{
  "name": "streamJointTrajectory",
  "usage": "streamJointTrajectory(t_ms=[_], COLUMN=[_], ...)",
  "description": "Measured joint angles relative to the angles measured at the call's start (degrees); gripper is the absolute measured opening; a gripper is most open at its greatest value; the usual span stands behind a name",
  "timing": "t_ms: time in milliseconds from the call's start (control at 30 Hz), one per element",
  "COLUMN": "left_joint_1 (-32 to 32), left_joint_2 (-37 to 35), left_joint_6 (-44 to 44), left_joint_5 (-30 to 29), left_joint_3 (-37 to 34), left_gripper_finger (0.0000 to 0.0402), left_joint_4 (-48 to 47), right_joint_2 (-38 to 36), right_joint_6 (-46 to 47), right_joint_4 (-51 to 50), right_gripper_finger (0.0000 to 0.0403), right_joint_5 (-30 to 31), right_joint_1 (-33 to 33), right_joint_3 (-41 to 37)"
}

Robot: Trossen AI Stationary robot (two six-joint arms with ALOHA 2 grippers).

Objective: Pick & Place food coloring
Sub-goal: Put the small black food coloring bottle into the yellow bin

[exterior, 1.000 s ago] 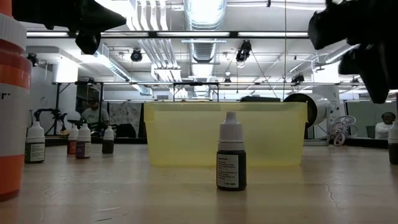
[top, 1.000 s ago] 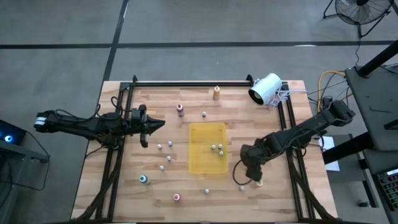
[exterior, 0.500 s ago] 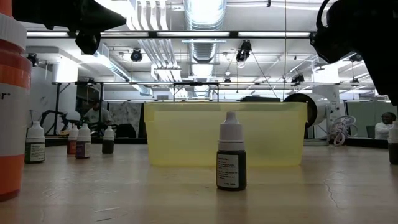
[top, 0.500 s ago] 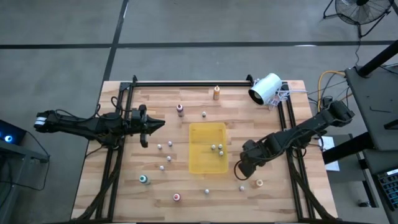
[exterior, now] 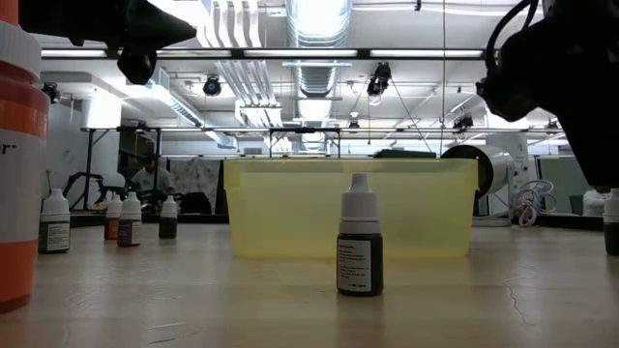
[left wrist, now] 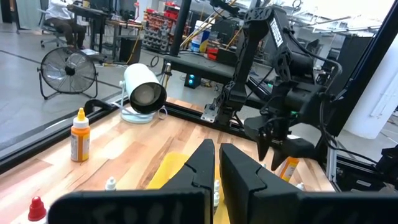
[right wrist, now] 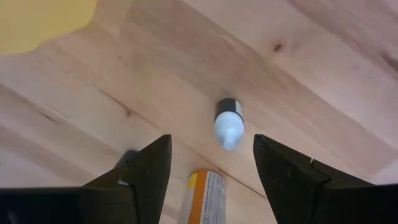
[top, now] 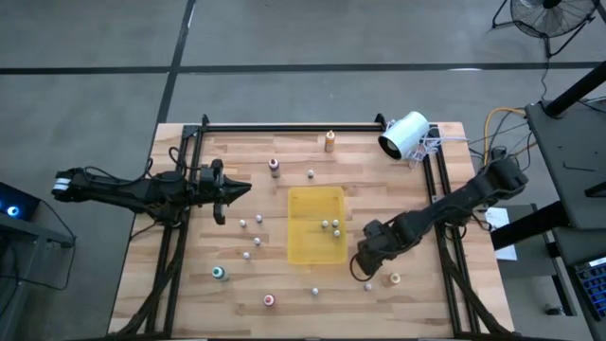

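While right tool [right wrist: 210, 165] is held spread above small white-capped dropper bottle [right wrist: 228, 123], upright on wooden surface [top: 284, 284] nr yellow plastic tray [top: 317, 225] | descent to be centred, cap gripped | left tool [left wrist: 216, 163] pressed together, parked.

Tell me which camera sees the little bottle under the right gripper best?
The right wrist view: the bottle sits sharp and close between the open right gripper. The high view shows only a speck. I can't pick it out in the other views.
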Motion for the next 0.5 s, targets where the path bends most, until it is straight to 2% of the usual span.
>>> streamJointTrajectory(t_ms=[500], left_joint_1=[0.0], left_joint_2=[0.0], left_joint_6=[0.0], left_joint_5=[0.0], left_joint_3=[0.0], left_gripper_finger=[0.0], left_joint_4=[-0.1], right_joint_2=[1.6], right_joint_6=[1.0], right_joint_4=[0.0], right_gripper_finger=[0.0219], right_joint_5=[1.7], right_joint_1=[0.5], right_joint_3=[-1.3])
